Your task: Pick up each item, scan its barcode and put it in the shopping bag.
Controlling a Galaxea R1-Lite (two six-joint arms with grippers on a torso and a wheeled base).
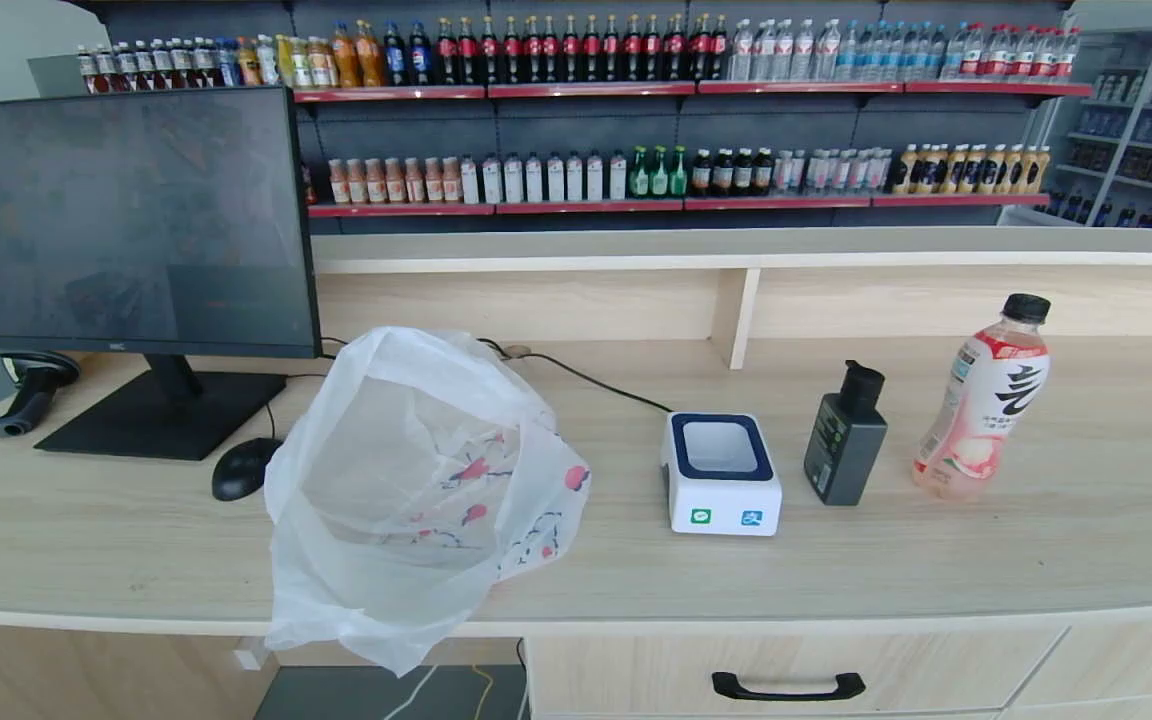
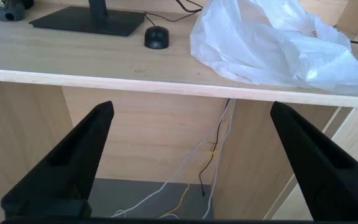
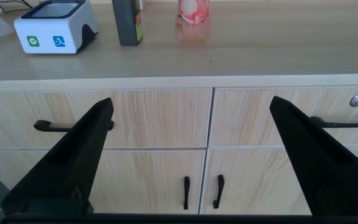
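While low before the counter (image 2: 73,68), left gripper (image 2: 191,109) and right gripper (image 3: 191,104) level, each spread wide.

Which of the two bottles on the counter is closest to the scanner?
The short dark bottle, standing just beside the white scanner; the taller pink drink bottle stands beyond it.

Head camera: high, facing forward and down over counter (image 1: 936,560). Both wrist cameras: low, near counter front, a little above its edge. Left wrist shares bag (image 2: 272,43) with head; right wrist shares scanner (image 3: 51,28).
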